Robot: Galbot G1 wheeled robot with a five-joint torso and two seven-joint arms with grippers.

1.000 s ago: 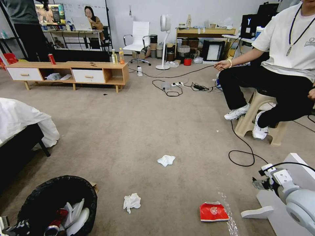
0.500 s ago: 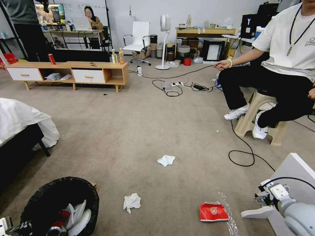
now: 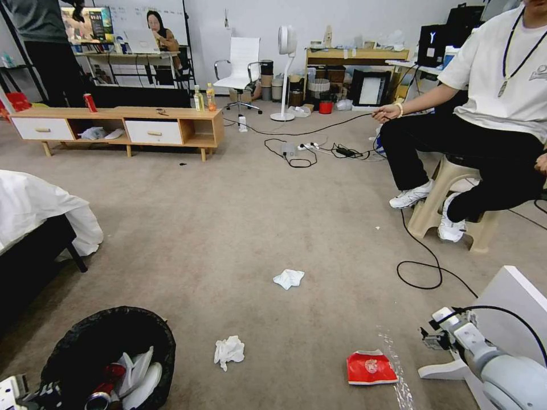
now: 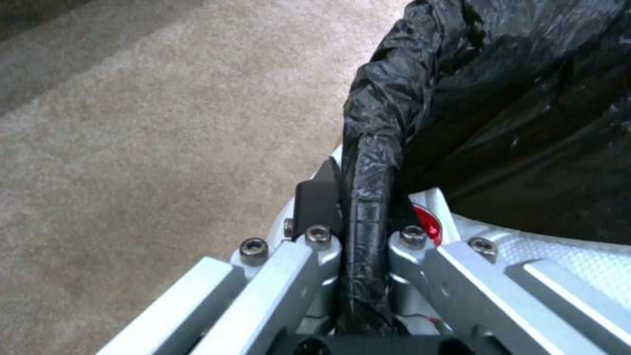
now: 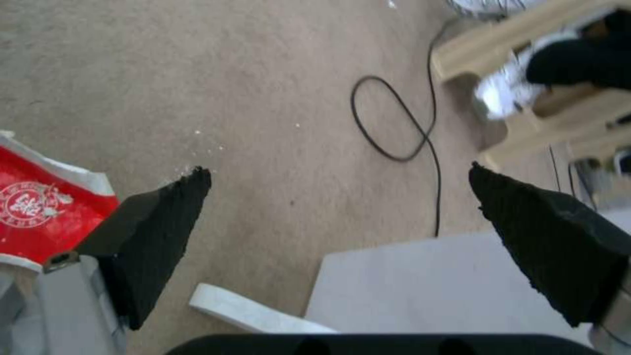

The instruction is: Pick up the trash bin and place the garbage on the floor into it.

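trash bin [image 3: 108, 353] rim pinched by left gripper [image 4: 365, 207]; right gripper [image 5: 338, 197] gapes beside red snack packet [image 3: 370, 367].

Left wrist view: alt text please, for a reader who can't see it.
The left claw is shut on the bin's black-bagged rim, one finger outside and one inside. Beige carpet lies beyond; something red shows inside the bin.

No wording can be read; the red snack packet [image 3: 370, 367] bears only a round white emblem, characters illegible.
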